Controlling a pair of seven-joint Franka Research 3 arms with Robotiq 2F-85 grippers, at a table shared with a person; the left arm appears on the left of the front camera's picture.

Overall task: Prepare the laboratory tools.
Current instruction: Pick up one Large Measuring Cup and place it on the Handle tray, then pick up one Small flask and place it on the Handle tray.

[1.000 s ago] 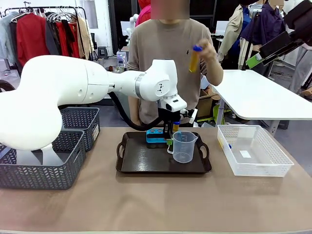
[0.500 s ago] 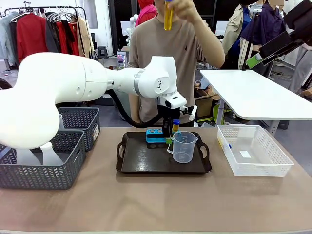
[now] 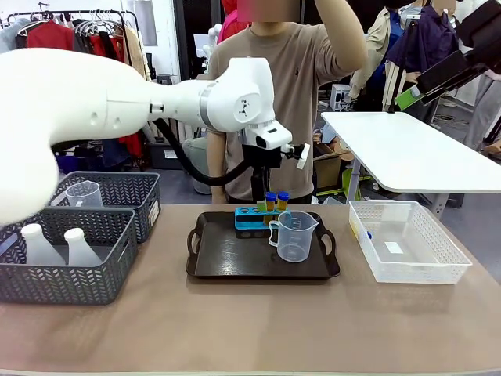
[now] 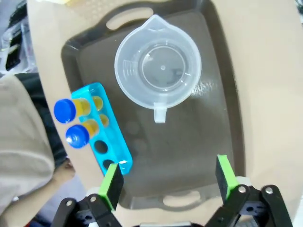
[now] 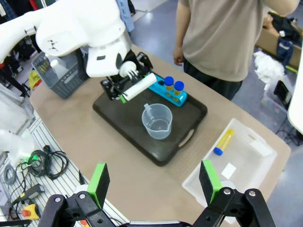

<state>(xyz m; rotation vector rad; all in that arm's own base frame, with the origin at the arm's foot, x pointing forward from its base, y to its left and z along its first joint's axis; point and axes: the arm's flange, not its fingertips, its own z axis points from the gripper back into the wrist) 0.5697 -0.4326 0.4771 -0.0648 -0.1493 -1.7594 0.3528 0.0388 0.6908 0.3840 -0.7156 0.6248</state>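
Fetching the next tube looks like the job. L fingers [image 4: 112, 182] are spread wide & empty above the tray [image 4: 189, 156]. Two capped tubes [image 4: 77, 134] sit in the blue rack [image 4: 106, 142] by the beaker [image 4: 158, 68]. Rise straight, don't clip caps. R fingers [image 5: 99, 182] are spread too. Spare tube [image 5: 223, 142] lies in the white bin [image 5: 251, 151].

Smooth clr plastic beaker [image 4: 158, 66]; semi-matt dk tray [image 4: 199, 142]; glossy blue plastic rack [image 4: 117, 145]; matt beige tabletop [image 3: 250, 321].
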